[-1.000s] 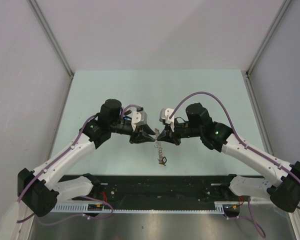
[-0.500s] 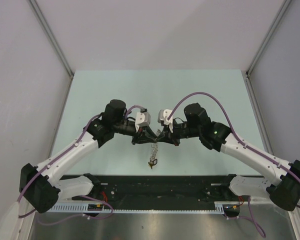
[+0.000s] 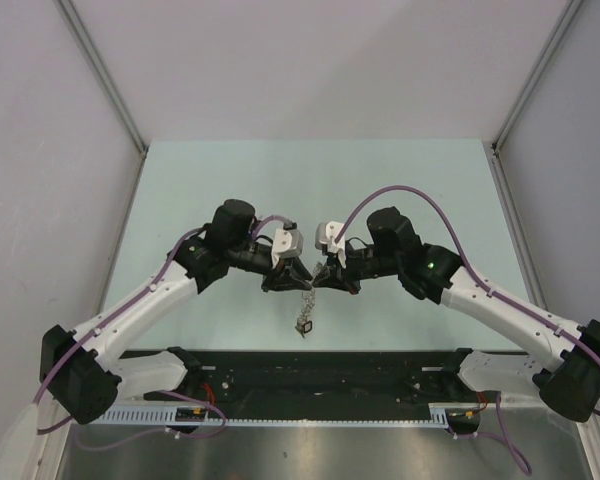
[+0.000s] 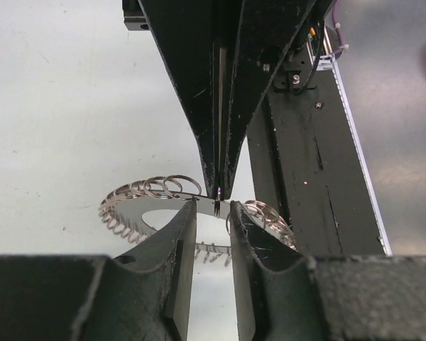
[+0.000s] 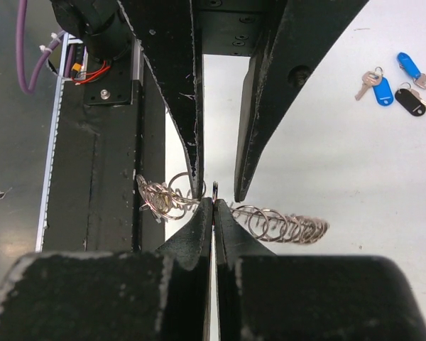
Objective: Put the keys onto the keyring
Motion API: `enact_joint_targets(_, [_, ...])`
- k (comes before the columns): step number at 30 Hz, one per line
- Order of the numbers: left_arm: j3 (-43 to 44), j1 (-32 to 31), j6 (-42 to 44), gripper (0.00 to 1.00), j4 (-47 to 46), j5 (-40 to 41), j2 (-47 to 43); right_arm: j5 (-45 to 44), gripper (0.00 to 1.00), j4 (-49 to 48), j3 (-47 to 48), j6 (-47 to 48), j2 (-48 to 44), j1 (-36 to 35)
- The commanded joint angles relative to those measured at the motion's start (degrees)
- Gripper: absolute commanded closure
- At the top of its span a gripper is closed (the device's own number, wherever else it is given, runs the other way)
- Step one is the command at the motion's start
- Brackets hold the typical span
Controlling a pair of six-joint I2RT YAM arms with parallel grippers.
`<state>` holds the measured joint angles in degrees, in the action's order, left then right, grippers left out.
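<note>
Right pincer (image 5: 214,206) clamped on keyring (image 5: 284,224) wire, mid-air above tabletop (image 5: 341,142); ring holds its round shape either side. Left pincer (image 4: 211,213) tip-to-tip, jaws apart astride pinch point. Keys (image 5: 396,87) lie loose, close together, far side from black rail (image 5: 78,199). Left pincer free: likely fetcher.
</note>
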<state>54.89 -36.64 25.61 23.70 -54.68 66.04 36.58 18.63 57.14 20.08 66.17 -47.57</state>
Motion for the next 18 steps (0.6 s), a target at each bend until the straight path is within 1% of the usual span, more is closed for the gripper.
enact_joint_targets(1, [2.1,0.6,4.3,0.69,3.9,-5.1,-1.2,2.6,1.0,-1.5,3.4,0.8,-1.0,-0.2])
enact_joint_targets(6, [2.2,1.0,4.1,0.72,3.5,-6.8,-1.1,2.8,1.0,-1.3,3.5,0.8,-1.2,-0.2])
enact_joint_targets(10, [2.1,1.0,2.2,0.76,1.7,-7.6,-0.8,3.1,1.0,-1.3,3.5,0.8,-1.2,-0.3])
enact_joint_targets(16, [1.7,1.0,-0.7,0.77,-1.6,-7.8,-0.8,2.6,1.0,-1.1,3.7,0.8,-0.7,-0.7])
enact_joint_targets(18, [1.5,0.9,-1.3,0.79,-2.1,-7.7,-0.8,2.4,1.0,-1.4,3.9,0.8,-0.6,-0.9])
